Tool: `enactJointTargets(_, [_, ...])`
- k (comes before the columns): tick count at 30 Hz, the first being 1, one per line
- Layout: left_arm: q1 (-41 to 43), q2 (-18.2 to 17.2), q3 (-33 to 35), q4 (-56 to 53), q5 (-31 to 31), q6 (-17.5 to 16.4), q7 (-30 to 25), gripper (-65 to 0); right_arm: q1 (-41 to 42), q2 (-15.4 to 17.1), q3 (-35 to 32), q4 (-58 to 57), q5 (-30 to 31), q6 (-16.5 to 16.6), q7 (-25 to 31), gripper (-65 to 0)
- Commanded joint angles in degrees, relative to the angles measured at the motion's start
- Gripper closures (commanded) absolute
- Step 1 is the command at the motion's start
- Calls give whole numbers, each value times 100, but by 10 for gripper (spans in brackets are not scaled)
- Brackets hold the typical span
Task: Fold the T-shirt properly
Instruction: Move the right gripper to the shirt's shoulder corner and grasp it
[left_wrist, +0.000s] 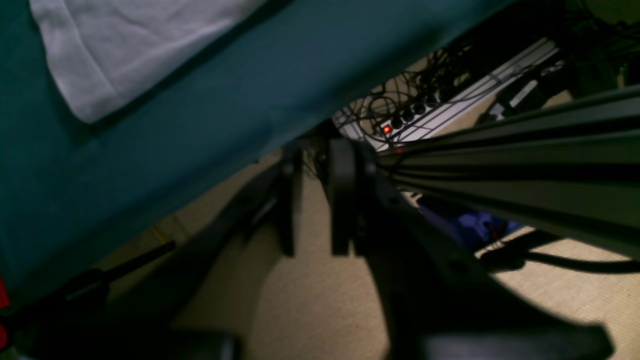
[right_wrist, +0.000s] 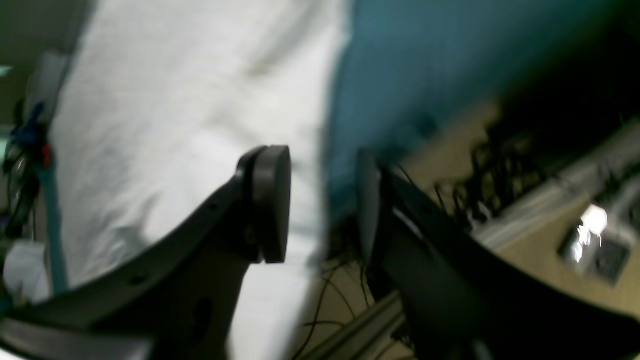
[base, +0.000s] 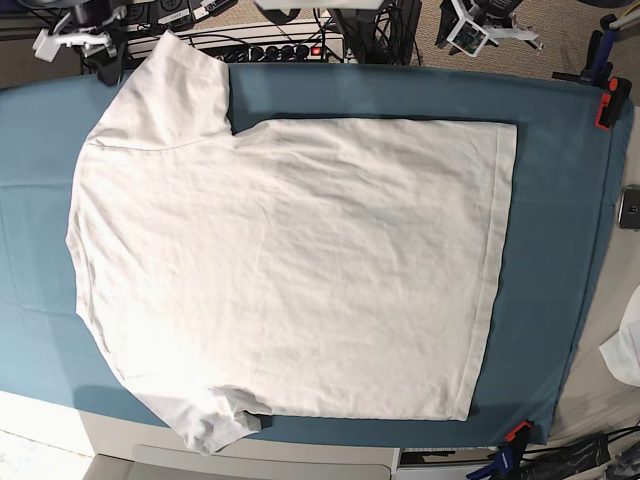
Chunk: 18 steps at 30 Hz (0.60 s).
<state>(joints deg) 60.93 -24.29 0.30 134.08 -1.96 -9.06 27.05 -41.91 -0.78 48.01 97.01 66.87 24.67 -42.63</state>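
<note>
1. My right gripper (right_wrist: 320, 205) has its jaws standing apart with nothing between them; through the gap I see only blurred cloth and cables.
2. The left finger pad (right_wrist: 270, 200) hangs in front of the T-shirt (right_wrist: 190, 125), which fills the space up and to the left of that pad in the right wrist view. I cannot tell whether the pad touches the fabric; the picture is blurred.
3. Above and to the right of this gripper lies the teal cloth (right_wrist: 425, 65), and beyond its edge, further right, are the floor and a tangle of cables (right_wrist: 500, 175).
4. My left gripper (left_wrist: 315, 200) shows a narrow gap between its two dark fingers and grips nothing. It hangs off the table edge, over the beige floor (left_wrist: 320, 310).
5. Up and to the left of the left gripper the teal cloth (left_wrist: 200, 110) slopes across the view, and a corner of the T-shirt (left_wrist: 125, 45) lies on it, well apart from the fingers.
6. Behind the left gripper, up and to the right, a power strip with a red light (left_wrist: 387, 129) sits among cables.
7. In the base view the T-shirt (base: 290, 270) lies spread flat on the teal cloth (base: 560, 250), its sleeves at the left side and its hem at the right. Orange clamps (base: 606, 105) grip the cloth's right edge.
</note>
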Motion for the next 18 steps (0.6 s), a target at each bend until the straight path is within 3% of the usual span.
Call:
enactJointTargets(1, [81, -17, -7, 92, -17, -2, -87, -115, -26, 61, 48, -15, 107, 70, 94, -222])
enactJointTargets(6, [83, -15, -7, 92, -15, -2, -83, -115, 273, 63, 48, -529, 328, 79, -61, -222])
enactJointTargets(10, [83, -15, -7, 92, -13, 0, 48, -115, 254, 61, 48, -428, 673, 323, -291, -222])
enactJointTargets(18, [81, -15, -7, 92, -13, 0, 59, -115, 190, 63, 48, 57, 616, 404, -236, -222])
